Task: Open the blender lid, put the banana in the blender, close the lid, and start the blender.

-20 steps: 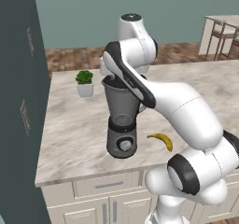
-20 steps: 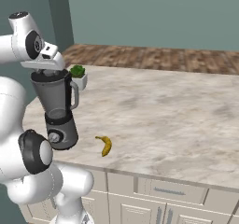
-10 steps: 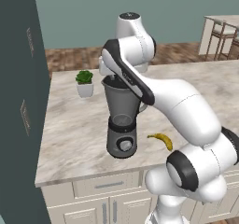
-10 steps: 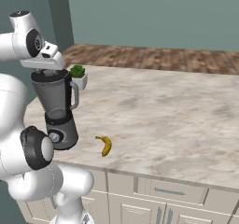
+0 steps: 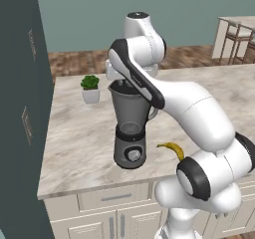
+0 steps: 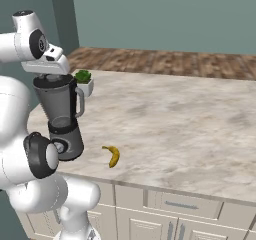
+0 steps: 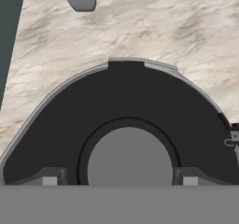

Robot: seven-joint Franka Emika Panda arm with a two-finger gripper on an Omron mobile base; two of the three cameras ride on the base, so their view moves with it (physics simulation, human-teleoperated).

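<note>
Bench (image 6: 190, 124) is beige-grey marbled stone, an island top over white drawers and cabinet doors with slim bar handles. Floor behind it is brown wood plank, back wall flat teal-grey. A tall dark teal cabinet (image 5: 20, 108) stands hard against the bench's left end in the left base view. Far right in that view, a light table with chairs (image 5: 238, 34) sits well apart from the island.

Blender (image 5: 130, 128) stands upright near the front-left part of the bench, dark base with silver dial facing the cameras, translucent jar on top, handle on the side toward the banana. Blender lid (image 7: 126, 106) is on the jar, covering the rim; from the hand view it's a dark disc with a lighter grey knob (image 7: 130, 155) at centre.

Gripper (image 7: 119, 178) hangs directly over the lid, pointing down. Fingers (image 7: 51, 177) are spread, one tip either side of the knob, each just beside it with dark lid showing between. Can't tell if the tips touch the lid surface. Nothing pinched.

Banana (image 6: 113, 155) lies flat on the bench near the front edge, just beside the blender base on its handle side, not touching it.

Small potted plant (image 5: 90, 88) in a white pot sits behind the blender toward the back-left corner, apart from it.
</note>
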